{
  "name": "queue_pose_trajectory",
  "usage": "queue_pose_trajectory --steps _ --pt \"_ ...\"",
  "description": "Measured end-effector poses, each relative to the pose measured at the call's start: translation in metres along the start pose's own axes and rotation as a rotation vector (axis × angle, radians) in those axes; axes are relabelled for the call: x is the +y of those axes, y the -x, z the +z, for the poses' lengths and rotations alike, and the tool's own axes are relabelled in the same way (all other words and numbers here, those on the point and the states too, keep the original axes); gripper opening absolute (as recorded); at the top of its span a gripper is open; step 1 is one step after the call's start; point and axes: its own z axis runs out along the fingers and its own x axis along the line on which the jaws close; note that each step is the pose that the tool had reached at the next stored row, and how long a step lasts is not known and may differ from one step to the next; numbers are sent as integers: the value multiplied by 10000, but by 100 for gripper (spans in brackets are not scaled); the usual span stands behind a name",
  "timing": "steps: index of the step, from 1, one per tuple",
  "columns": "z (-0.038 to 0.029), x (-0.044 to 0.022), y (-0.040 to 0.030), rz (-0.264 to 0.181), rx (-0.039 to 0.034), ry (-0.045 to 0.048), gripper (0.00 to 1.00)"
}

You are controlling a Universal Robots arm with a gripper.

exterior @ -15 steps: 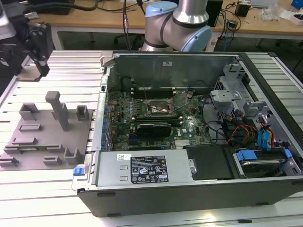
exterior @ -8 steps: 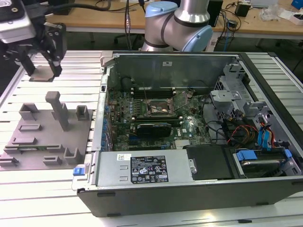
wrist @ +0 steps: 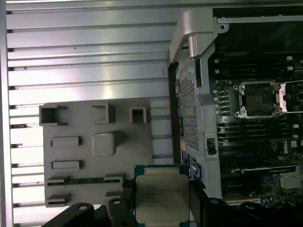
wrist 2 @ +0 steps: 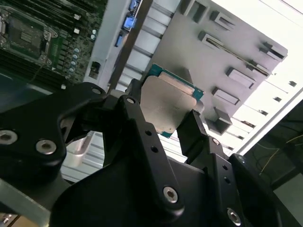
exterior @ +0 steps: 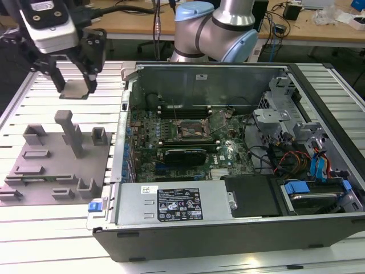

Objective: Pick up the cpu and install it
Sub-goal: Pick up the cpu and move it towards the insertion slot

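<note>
My gripper [exterior: 75, 87] hangs in the air above the slatted table, over the far end of the grey fixture plate [exterior: 57, 162] and to the exterior view's left of the open computer case [exterior: 239, 171]. It is shut on the cpu [exterior: 74, 89], a flat square chip held by two opposite edges. Both wrist views show the cpu [wrist 2: 168, 101] [wrist: 161, 196] with its silver lid and green rim between the black fingers [wrist 2: 137, 101]. The motherboard's socket [exterior: 191, 130] [wrist: 259, 98] lies open, its metal frame lifted, well apart from the gripper.
The fixture plate [wrist: 94, 151] carries several grey blocks and a tall post [exterior: 71, 132]. The case's raised side wall [exterior: 122, 131] stands between the gripper and the motherboard. Inside the case are cables, drive bays [exterior: 316, 171] and a power supply [exterior: 171, 202].
</note>
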Motion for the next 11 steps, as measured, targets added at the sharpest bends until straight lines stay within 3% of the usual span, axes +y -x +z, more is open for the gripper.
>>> queue_pose_trajectory --steps 8,11 --pt "10 3 293 0 3 0 55" --pt "16 6 433 2 5 1 55"
